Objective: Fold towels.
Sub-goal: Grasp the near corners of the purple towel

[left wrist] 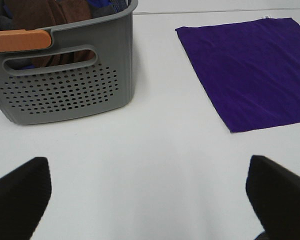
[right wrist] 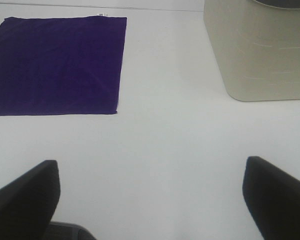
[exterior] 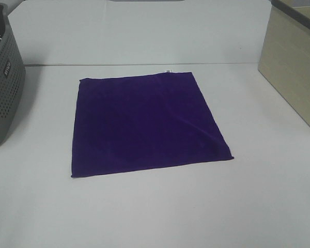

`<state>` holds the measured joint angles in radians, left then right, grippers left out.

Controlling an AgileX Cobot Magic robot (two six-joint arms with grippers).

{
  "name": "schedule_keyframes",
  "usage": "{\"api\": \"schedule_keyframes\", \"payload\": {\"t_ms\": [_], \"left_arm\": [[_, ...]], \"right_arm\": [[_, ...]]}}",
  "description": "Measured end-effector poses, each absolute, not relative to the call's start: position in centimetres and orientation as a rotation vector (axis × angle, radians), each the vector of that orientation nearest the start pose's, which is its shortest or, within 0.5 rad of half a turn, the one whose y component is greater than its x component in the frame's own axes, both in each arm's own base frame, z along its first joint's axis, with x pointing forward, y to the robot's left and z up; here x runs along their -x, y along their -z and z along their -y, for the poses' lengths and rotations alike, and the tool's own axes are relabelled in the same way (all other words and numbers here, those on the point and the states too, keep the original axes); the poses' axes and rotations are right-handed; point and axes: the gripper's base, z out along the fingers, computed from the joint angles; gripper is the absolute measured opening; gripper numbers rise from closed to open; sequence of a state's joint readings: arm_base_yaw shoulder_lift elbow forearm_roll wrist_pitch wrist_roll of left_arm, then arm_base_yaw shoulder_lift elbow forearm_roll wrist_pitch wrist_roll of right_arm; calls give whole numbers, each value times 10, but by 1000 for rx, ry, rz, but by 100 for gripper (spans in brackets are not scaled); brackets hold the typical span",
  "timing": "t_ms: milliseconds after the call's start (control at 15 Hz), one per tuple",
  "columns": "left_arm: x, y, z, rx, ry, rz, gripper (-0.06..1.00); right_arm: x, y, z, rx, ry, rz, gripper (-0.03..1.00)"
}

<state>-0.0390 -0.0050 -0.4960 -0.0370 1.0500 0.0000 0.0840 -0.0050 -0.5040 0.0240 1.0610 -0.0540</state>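
- Towel: the deep purple square cloth lies flat and open on the white table. It is near the grey plastic basket with little holes but does not touch it. I think no fold has been made yet.
- The left gripper has its two black fingers spread wide with nothing between them. It hangs over bare table close to the basket, off the cloth.
- The right gripper is spread wide too and holds nothing. It hangs on the side of the cloth away from the basket.
- The cloth is thin and lies flat, so the fingers could close on the table and miss the edge.
- The cloth is soft and the table looks smooth. A push from the side could slide it or bunch it up.
- If one gripper lifts its corner higher than the other, the fold could come out crooked.
- A small bump runs to the near corner farthest from the basket. It could get folded in as a wrinkle.
- The left gripper is close to the basket and could knock it when it swings to the cloth.
- The tall beige box stands past the cloth from the basket. The right arm could hit it on a wide swing.
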Motion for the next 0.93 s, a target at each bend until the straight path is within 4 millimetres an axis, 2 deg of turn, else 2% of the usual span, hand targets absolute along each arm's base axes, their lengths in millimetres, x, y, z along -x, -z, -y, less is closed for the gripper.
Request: {"api": "schedule_keyframes", "payload": {"t_ms": [533,667,733,800,933], "left_arm": [[5,-277,3,-47,69,-2032,99],[4,-281,2,-48,49,-2036,99],[-10,-308,1,-30,45,-2122,99],[-29,-321,2,2,59,-2243,99],[-78,-332,4,33,61,-2477,99]], "right_arm": [[6,-278,-1,146,-32,-2030,96],[6,-283,1,211,34,-2002,96],[-10,-302,2,222,73,-2081,95],[-30,-312,1,180,45,-2189,95],[-83,-337,-4,53,-17,-2366,95]]}}
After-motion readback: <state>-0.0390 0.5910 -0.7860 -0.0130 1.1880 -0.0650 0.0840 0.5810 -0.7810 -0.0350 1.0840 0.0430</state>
